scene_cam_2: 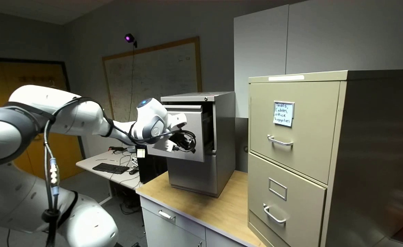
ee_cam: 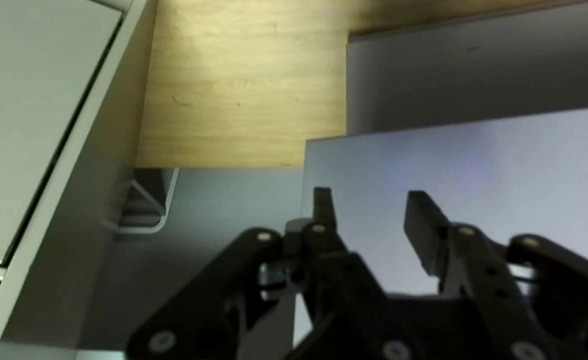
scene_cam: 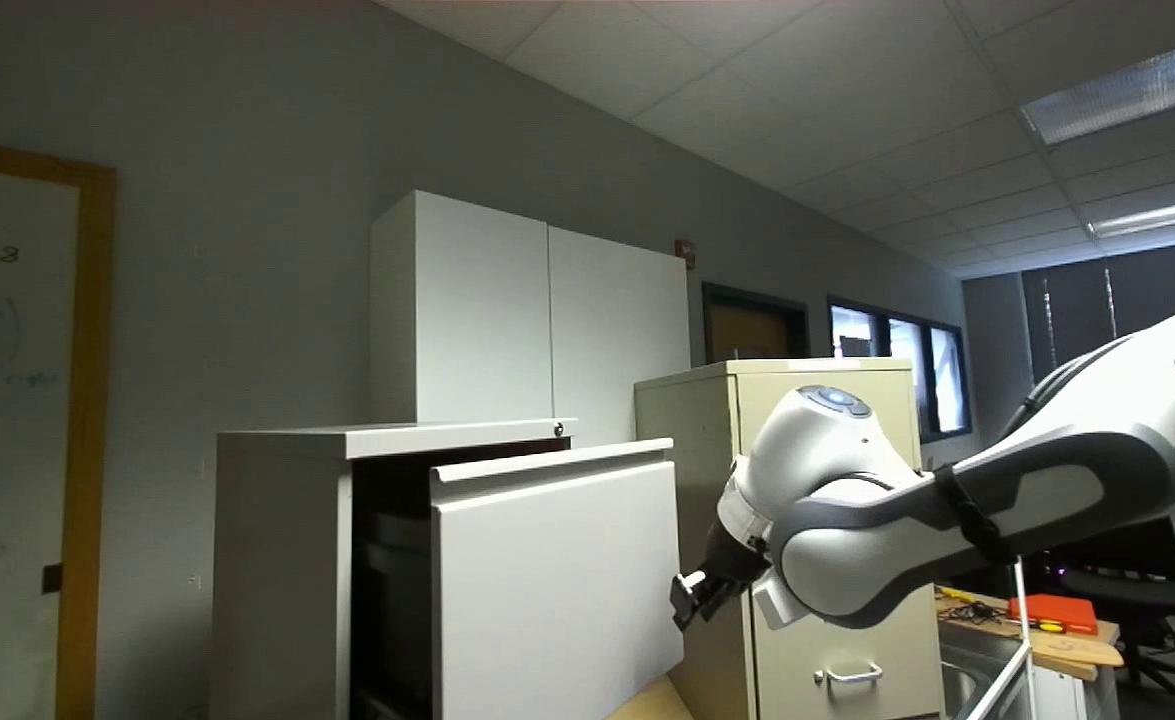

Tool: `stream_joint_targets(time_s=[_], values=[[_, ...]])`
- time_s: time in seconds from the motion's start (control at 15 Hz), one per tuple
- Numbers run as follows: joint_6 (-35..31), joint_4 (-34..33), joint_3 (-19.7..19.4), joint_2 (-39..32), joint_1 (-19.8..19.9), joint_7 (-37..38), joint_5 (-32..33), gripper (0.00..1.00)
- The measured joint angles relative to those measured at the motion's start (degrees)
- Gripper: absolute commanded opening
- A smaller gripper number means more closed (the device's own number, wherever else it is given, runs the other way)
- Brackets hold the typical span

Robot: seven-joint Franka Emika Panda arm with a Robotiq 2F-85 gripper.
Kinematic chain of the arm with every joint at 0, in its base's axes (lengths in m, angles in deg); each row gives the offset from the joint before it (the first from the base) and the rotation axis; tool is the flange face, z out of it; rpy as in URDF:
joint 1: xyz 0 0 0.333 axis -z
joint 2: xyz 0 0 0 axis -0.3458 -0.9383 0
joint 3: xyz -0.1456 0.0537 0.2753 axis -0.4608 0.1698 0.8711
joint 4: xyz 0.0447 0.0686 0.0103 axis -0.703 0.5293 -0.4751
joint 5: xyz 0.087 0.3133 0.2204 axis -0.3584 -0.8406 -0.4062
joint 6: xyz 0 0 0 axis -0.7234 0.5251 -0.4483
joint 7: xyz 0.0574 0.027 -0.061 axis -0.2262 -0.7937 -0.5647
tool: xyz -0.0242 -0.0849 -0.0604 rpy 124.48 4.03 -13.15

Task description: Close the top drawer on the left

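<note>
The top drawer point(scene_cam: 557, 580) is pulled out of the low white cabinet point(scene_cam: 277, 570), with a dark gap behind its flat front. It also shows pulled out in an exterior view point(scene_cam_2: 195, 120), partly covered by the arm. My gripper point(scene_cam: 687, 603) is at the drawer front's side edge nearer the beige cabinet. In the wrist view the gripper point(ee_cam: 371, 200) is open, with nothing between its fingers. The drawer front point(ee_cam: 474, 165) fills the view behind the fingertips. I cannot tell whether the fingertips touch it.
A beige filing cabinet point(scene_cam_2: 297, 137) with handles stands beside the white cabinet, on the same side as my gripper. Both are by a wooden countertop point(scene_cam_2: 228, 202). A tall white cupboard point(scene_cam: 482, 310) stands behind. A desk with a keyboard point(scene_cam_2: 110, 168) is beyond.
</note>
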Motion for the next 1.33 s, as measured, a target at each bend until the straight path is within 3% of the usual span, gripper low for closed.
stream_joint_targets(time_s=[0.13,0.4,0.73,1.33], values=[[-5.49,3.06,2.23,3.99,0.93,3.12,-0.01,0.00],[-17.93,8.17,5.17,10.26,2.06,6.02,-1.60,0.00],[-31.03,7.83,6.05,11.08,1.58,5.74,-5.66,0.00],[-35.98,7.32,3.57,8.83,-7.89,5.37,-9.37,0.00]])
